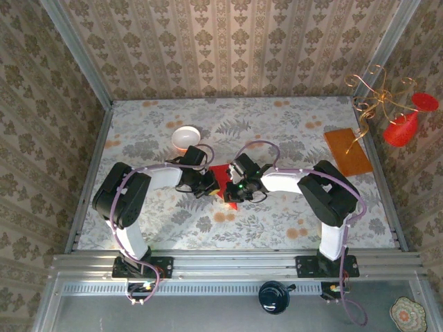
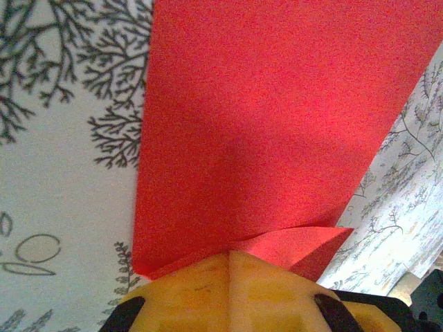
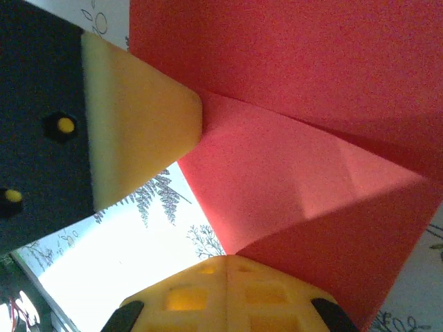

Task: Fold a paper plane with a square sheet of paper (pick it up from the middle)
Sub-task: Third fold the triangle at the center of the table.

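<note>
The thin bright red sheet of paper (image 1: 223,177) lies partly folded on the fern-patterned tabletop (image 1: 277,131), a little to the right of the small white bowl (image 1: 185,138) and nearer the arm bases. One flap (image 3: 277,173) is doubled over along a slanted crease, and a smaller folded corner shows at its near edge in the left wrist view.

The left tool (image 1: 208,185) sits at the paper's bowl-side edge, its yellow fingers pressed together with their tips against the folded corner. Whether paper is caught between them cannot be told. The right tool (image 1: 239,188) meets the sheet from the side away from the bowl, its fingers also pressed together at the paper's edge.

Well right of the bowl, an orange-brown rectangular board (image 1: 348,152) lies flat.
</note>
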